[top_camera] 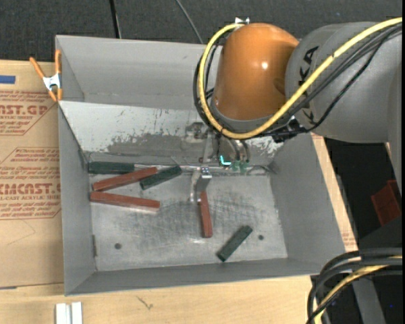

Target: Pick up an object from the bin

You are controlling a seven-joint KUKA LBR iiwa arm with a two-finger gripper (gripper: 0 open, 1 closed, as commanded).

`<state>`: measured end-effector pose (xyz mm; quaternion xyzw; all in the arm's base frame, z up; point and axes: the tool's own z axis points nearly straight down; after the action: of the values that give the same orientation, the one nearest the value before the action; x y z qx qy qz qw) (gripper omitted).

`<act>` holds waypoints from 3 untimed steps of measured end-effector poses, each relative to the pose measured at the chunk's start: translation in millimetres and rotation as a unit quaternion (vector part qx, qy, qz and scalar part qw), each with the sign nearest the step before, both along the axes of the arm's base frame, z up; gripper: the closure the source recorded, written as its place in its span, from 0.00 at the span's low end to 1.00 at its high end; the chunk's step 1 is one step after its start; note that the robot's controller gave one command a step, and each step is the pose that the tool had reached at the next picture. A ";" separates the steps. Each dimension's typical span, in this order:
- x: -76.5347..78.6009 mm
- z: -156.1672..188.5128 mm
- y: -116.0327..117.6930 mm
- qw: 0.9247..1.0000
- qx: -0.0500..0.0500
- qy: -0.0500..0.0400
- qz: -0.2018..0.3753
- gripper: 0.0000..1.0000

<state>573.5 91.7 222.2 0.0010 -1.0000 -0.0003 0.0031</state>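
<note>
Claw (198,194) sits mid-frame, at the top end of a thin red-brown flat stick (206,223); open or closed, I cannot tell; a short dark green stick (234,243) lies just lower right.

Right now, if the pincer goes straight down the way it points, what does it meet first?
Probably the upper end of the lone reddish-brown stick directly under the pincer, though depth is unclear from this view.
</note>
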 end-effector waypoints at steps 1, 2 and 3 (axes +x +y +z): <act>1.6 4.7 -0.5 1.000 0.000 -0.004 -0.001 0.00; -5.3 -56.0 25.9 1.000 0.001 -0.007 0.015 0.00; -3.6 -85.5 28.5 0.999 0.002 -0.006 0.032 0.00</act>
<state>569.9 120.3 136.7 0.0327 -0.9995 -0.0022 -0.0025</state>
